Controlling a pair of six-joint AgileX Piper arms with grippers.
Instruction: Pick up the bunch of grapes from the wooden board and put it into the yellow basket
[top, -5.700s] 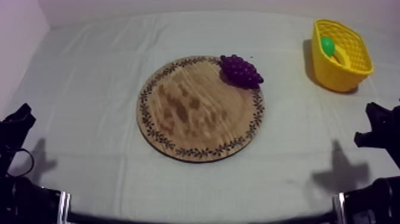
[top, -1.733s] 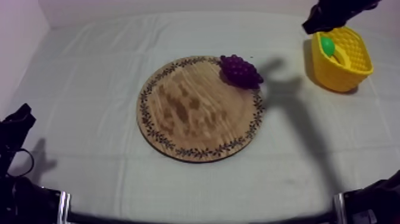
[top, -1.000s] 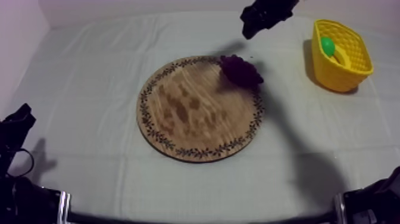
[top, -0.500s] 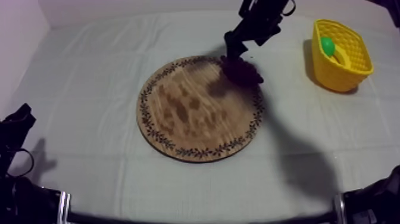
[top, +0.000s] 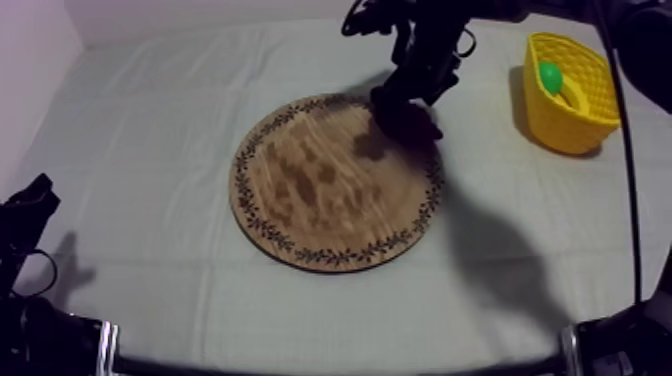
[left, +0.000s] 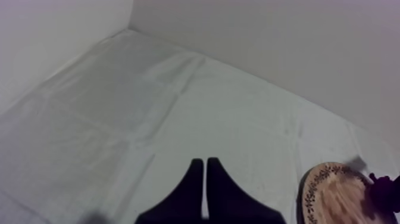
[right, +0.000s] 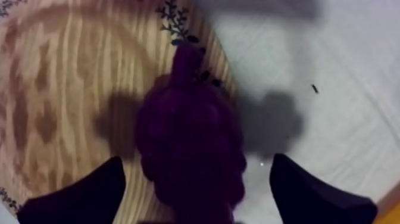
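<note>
The purple bunch of grapes (top: 418, 124) lies on the far right rim of the round wooden board (top: 330, 185). My right gripper (top: 402, 100) reaches in from the upper right and hovers just over the bunch. In the right wrist view its black fingers (right: 89, 196) stand wide apart, one on each side of the grapes (right: 190, 143), not touching them. The yellow basket (top: 590, 110) stands at the far right. My left gripper (top: 28, 212) rests low at the left; its fingers (left: 205, 179) lie together as a narrow wedge.
A green toy fruit (top: 550, 76) and something yellow lie inside the basket. Bare cloth separates the board from the basket. The board's rim (left: 333, 193) shows beyond my left gripper. The right arm's shadow falls across the board's right side.
My right arm has come down from the table's right side to just above the grapes, with its fingers spread wider. The grapes, board, basket and left arm have not moved.
</note>
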